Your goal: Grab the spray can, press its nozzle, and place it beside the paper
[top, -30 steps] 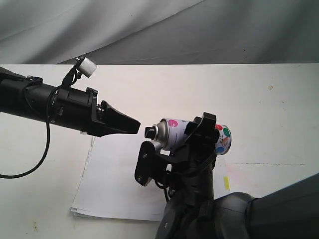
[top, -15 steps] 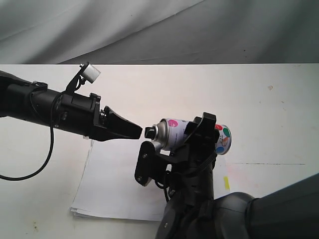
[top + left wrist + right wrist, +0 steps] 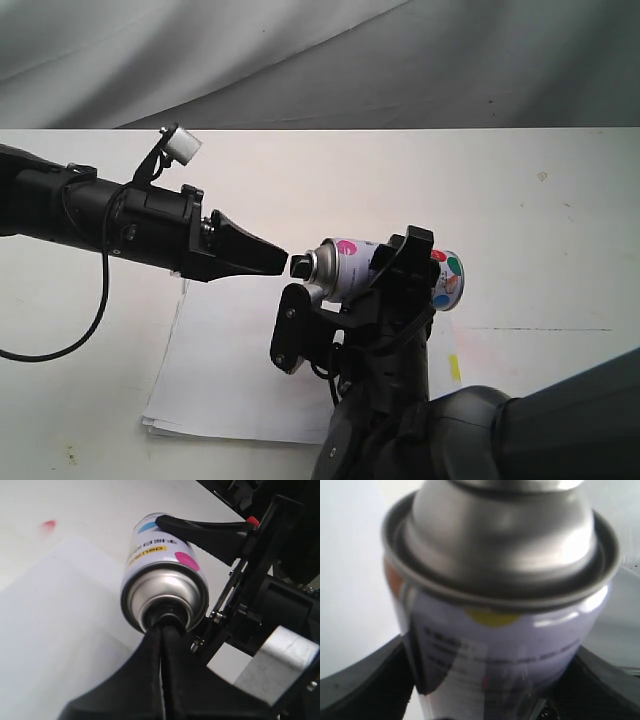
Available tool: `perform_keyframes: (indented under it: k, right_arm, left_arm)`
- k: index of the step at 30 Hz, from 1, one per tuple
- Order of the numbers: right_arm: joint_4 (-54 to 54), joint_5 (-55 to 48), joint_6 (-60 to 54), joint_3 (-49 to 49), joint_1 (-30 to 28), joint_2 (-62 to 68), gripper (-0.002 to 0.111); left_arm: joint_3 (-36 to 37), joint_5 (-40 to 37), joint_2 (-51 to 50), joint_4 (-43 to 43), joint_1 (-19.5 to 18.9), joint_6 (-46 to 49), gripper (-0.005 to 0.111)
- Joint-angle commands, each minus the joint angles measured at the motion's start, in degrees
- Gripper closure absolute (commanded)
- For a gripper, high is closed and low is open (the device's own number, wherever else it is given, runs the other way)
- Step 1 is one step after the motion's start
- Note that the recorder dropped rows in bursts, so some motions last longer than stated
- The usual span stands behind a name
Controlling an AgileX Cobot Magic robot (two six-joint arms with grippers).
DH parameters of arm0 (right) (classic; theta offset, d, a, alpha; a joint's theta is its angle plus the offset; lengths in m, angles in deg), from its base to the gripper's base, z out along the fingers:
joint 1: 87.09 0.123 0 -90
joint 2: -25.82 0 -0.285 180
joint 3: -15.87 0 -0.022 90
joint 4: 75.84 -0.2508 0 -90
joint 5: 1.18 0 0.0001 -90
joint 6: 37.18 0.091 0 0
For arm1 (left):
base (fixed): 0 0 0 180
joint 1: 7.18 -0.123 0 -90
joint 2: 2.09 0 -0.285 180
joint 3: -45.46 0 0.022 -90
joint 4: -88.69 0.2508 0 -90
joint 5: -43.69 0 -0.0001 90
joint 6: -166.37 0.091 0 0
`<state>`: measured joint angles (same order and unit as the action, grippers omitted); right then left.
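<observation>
Now the left hand (image 3: 276,262), pinched together, has reached the small black nozzle (image 3: 299,265). The right hand (image 3: 404,272) clamps the silver spray can (image 3: 345,262); pressing looks imminent.

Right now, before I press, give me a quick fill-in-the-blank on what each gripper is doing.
The right gripper is shut on the ___.
The left gripper, fingers shut, touches its black ___.
Under both lies a stack of white ___.
Missing words: can; nozzle; paper.
</observation>
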<state>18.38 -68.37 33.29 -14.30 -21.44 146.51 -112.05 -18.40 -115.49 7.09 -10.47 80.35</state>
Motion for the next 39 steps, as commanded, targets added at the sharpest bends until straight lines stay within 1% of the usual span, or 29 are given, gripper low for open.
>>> perform_keyframes:
  k: [1, 4, 8, 11, 14, 39]
  right_arm:
    - [1.9, -2.8, 0.0, 0.4, 0.1, -0.5, 0.108]
    - [1.9, -2.8, 0.0, 0.4, 0.1, -0.5, 0.108]
    - [2.0, -2.8, 0.0, 0.4, 0.1, -0.5, 0.108]
    - [2.4, -2.8, 0.0, 0.4, 0.1, -0.5, 0.108]
    - [3.1, -2.8, 0.0, 0.4, 0.1, -0.5, 0.108]
    - [3.8, -2.8, 0.0, 0.4, 0.1, -0.5, 0.108]
  left_arm:
    - [-0.2, -0.9, 0.1, -1.8, 0.2, 0.6, 0.107]
    - [-0.2, -0.4, 0.1, -2.0, 0.9, 0.7, 0.107]
    - [-0.3, 2.2, -0.8, -1.8, 3.6, 0.7, 0.107]
    - [-0.3, 3.0, -2.4, -3.8, 5.0, 1.4, 0.107]
    - [-0.3, 4.1, -3.2, -5.1, 5.8, 2.4, 0.107]
    - [-0.3, 4.9, -3.3, -6.4, 5.9, 2.6, 0.107]
